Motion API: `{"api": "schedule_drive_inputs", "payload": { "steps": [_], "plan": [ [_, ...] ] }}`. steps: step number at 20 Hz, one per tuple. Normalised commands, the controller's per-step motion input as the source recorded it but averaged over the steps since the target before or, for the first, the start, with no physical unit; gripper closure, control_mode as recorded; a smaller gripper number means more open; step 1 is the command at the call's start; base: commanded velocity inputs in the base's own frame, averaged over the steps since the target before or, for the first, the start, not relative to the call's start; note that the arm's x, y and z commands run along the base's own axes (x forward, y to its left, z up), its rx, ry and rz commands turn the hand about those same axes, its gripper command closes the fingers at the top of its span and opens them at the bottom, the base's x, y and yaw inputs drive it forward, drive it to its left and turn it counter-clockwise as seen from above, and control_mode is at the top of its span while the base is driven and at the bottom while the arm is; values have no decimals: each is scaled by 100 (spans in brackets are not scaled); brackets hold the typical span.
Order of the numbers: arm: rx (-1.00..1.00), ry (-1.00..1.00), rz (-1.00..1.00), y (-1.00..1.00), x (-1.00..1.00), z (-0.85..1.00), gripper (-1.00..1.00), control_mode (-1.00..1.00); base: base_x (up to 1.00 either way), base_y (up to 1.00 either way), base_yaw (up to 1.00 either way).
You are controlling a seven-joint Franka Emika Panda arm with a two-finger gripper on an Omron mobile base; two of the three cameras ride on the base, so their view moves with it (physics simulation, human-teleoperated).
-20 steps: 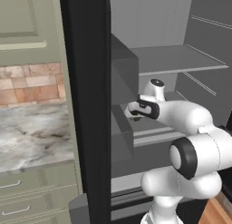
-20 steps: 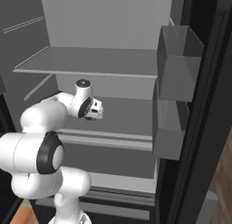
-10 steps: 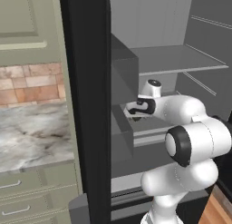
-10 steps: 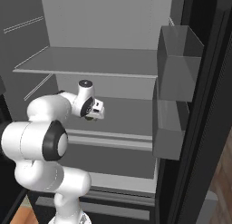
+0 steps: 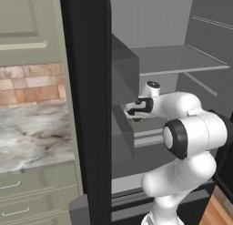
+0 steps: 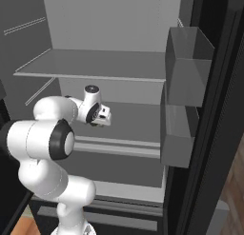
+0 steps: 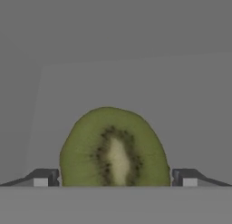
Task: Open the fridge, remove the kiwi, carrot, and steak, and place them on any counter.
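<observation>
Unlabelled cut kiwi (image 7: 114,148) between wide-apart jaws, no readable writing

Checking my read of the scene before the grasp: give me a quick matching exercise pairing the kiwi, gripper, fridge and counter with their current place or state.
Things:
1. kiwi
2. gripper
3. fridge
4. counter

States:
A. doors open, grey shelves showing
B. marbled, left of the fridge door
C. jaws wide open
D. cut face green, between the fingertips

Pairs: 1-D, 2-C, 3-A, 4-B
</observation>
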Motion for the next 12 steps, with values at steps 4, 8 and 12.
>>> {"api": "schedule_drive_inputs", "payload": {
  "steps": [4, 8, 12],
  "plan": [
    [0, 0, 0, 0, 1, -16, -100, -100, 0, 0, 0],
    [0, 2, 0, 0, 0, -21, 100, -100, 0, 0, 0],
    [0, 5, 0, 0, 0, -7, 100, -100, 0, 0, 0]
  ]
}}
